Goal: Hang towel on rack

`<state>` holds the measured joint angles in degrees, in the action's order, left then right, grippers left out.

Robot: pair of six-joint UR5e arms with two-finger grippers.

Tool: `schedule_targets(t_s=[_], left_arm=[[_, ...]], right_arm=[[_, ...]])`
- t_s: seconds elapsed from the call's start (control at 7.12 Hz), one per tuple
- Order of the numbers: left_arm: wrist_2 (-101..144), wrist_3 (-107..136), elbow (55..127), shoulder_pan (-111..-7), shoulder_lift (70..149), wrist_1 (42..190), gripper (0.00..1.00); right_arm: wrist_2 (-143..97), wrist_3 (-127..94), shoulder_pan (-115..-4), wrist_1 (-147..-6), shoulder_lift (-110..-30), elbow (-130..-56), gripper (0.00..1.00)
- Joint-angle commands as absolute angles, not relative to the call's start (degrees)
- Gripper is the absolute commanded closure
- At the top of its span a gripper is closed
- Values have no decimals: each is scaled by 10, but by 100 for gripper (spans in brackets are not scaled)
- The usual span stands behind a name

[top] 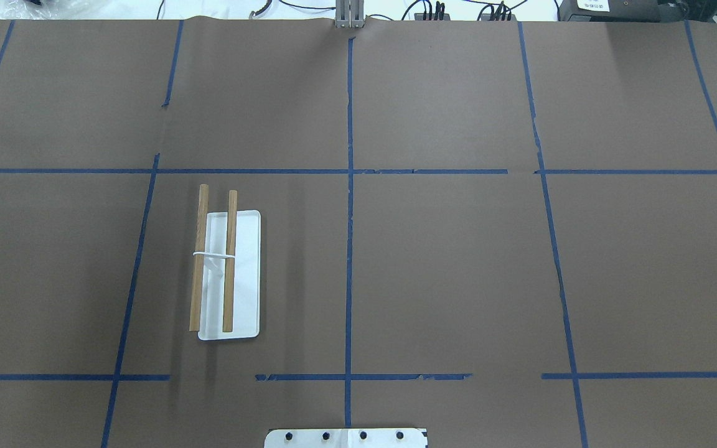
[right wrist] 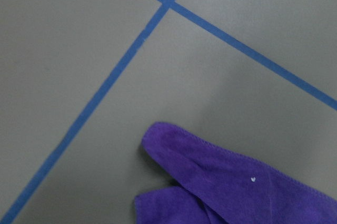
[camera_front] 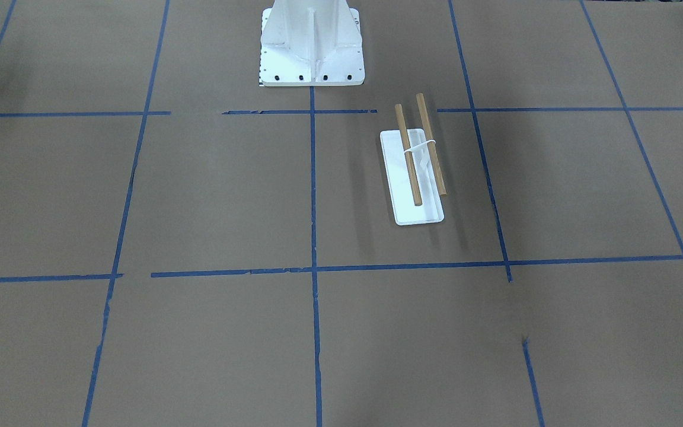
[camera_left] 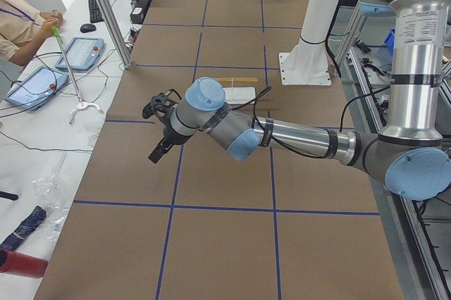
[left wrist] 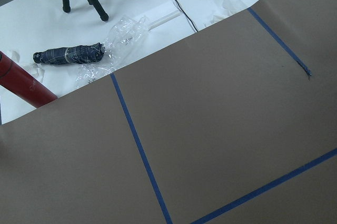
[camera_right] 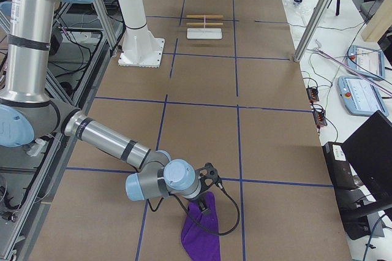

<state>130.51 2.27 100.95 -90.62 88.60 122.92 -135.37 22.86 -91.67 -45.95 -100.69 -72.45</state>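
The rack (top: 245, 280) is a white tray base with two wooden dowels (top: 229, 261) joined by a thin white bracket. It stands on the brown table on the robot's left side, also in the front view (camera_front: 421, 207) and far off in the right view (camera_right: 204, 30). A purple towel (camera_right: 202, 235) lies crumpled on the table at the robot's right end, and its edge shows in the right wrist view (right wrist: 237, 187). My right gripper (camera_right: 206, 204) hangs at the towel's upper edge; I cannot tell its state. My left gripper (camera_left: 156, 151) hovers over bare table, state unclear.
The white bolted robot pedestal (camera_front: 312, 53) stands at the table's robot side. Beyond the left end lie a red cylinder (left wrist: 21, 84), a dark rolled bundle (left wrist: 68, 56) and plastic wrap. An operator's arm (camera_left: 21, 29) and tablets are beside the table. A metal post (camera_right: 318, 16) stands at the far edge.
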Motion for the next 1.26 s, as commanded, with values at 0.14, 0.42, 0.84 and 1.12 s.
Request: schedule_targets(t_s=[0.14, 0.42, 0.84, 1.12], left_arm=[[1304, 24, 1014, -906, 886, 1230, 0], [1304, 25, 1014, -906, 887, 1230, 0], [1305, 24, 1016, -906, 887, 1230, 0], [1305, 24, 1017, -906, 887, 1230, 0]], right_arm=[[-1313, 300, -917, -437, -964, -614, 7], [-1297, 324, -917, -436, -976, -605, 19], [-1267, 333, -917, -436, -979, -586, 26], [-1242, 332, -917, -436, -979, -585, 34]])
